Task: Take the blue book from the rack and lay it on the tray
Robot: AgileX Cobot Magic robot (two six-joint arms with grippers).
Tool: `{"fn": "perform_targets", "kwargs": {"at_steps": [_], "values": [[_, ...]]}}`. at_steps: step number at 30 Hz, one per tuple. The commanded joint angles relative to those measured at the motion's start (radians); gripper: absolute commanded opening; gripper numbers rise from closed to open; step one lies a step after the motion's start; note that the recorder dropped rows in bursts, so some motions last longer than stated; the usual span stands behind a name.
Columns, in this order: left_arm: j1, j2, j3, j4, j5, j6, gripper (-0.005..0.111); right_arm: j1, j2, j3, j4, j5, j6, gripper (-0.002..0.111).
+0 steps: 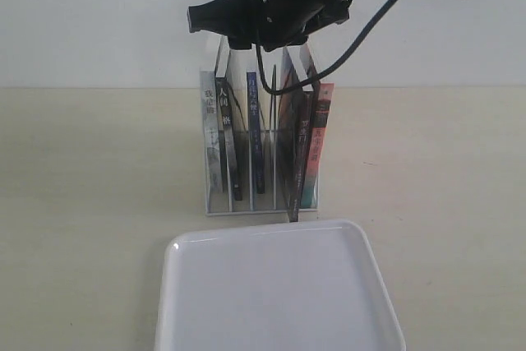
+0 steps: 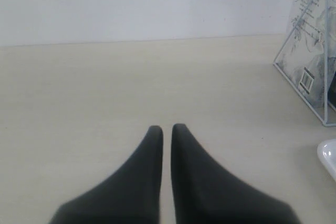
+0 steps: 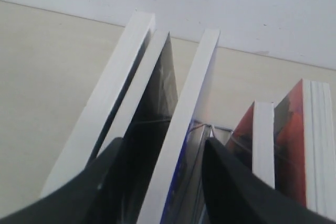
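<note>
The white wire rack stands mid-table with several books upright in it. The blue book sits in a middle slot, dark blue spine facing out. My right gripper hovers at the rack's top. In the right wrist view this gripper is open, one finger on each side of the blue book's white page edge, not pressing on it. The white tray lies just in front of the rack. My left gripper is shut and holds nothing, low over bare table beside the rack.
A light grey-spined book and a black-spined one fill the slots left of the blue book. A red-and-teal-spined book and a thin dark one lean at the right. A tray corner shows in the left wrist view. A white wall stands behind.
</note>
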Motion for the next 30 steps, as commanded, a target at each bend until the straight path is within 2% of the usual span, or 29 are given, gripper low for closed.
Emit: {"fn": "perform_targets", "kwargs": {"at_steps": [1, 13, 15, 16, 18, 30], "values": [[-0.001, -0.004, 0.004, -0.008, -0.003, 0.004, 0.005, 0.000, 0.004, -0.003, -0.013, 0.004, 0.027, 0.044], [-0.001, -0.004, 0.004, -0.008, -0.005, 0.004, 0.005, 0.000, 0.069, -0.003, -0.034, -0.015, 0.028, 0.042], [-0.001, -0.004, 0.004, -0.008, -0.005, 0.004, 0.005, 0.000, 0.069, -0.003, -0.044, -0.020, 0.028, 0.026], [-0.001, -0.004, 0.004, -0.008, -0.005, 0.004, 0.005, 0.000, 0.069, -0.003, -0.045, -0.020, 0.028, 0.015], [-0.001, -0.004, 0.004, -0.008, -0.005, 0.004, 0.005, 0.000, 0.069, -0.003, -0.050, -0.022, 0.028, 0.005], [-0.001, -0.004, 0.004, -0.008, -0.003, 0.004, 0.005, 0.000, 0.039, -0.017, -0.060, -0.008, 0.031, 0.004]]}}
